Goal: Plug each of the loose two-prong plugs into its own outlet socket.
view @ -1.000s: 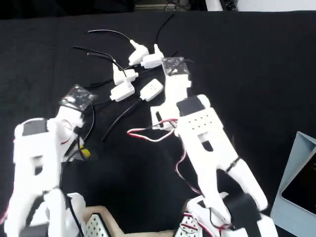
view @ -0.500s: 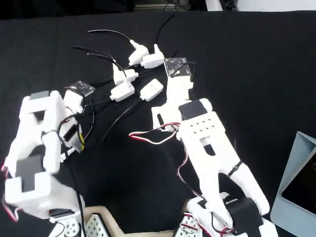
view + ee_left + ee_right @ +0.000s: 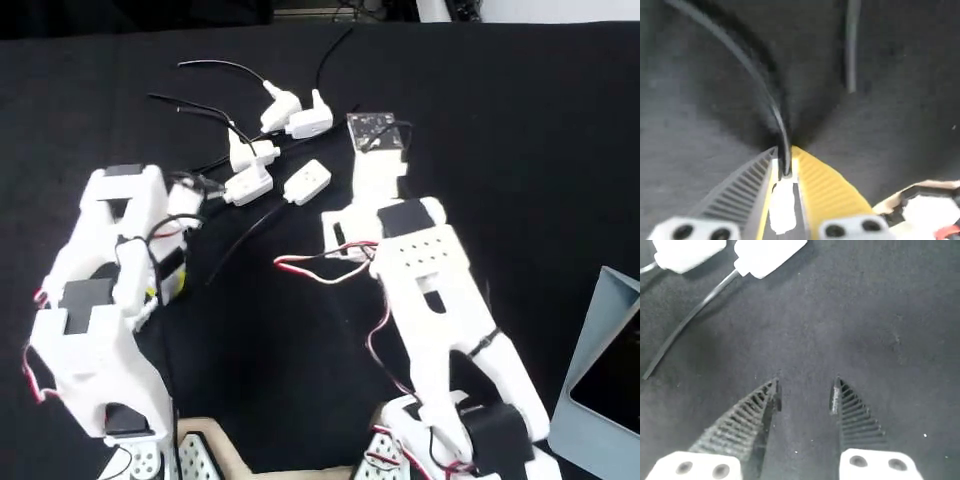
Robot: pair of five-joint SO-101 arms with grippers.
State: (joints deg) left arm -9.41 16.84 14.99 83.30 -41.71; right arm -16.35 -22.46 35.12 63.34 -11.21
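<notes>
Several white two-prong plugs and an outlet socket with black cables lie in a cluster at the back of the black table: a pair (image 3: 295, 112), one (image 3: 251, 153), one (image 3: 248, 185) and one (image 3: 307, 180). My left gripper (image 3: 190, 203) is just left of the cluster. Its fingers (image 3: 815, 185) are shut on a thin black cable (image 3: 775, 110) that runs away across the cloth. My right gripper (image 3: 805, 392) hangs open over bare cloth to the right of the plugs, with two white cable ends ahead of it. A white outlet socket with slots in its face lies left of my right gripper.
A grey-blue box (image 3: 600, 370) stands at the right edge. The arms' bases and a wooden mount (image 3: 210, 450) sit at the near edge. Red and white servo wires (image 3: 320, 270) loop beside the right arm. Black cables (image 3: 215, 68) trail toward the back left.
My left arm has lowered its gripper to the cloth. The right gripper has drifted slightly to the right. The plugs have stayed in place.
</notes>
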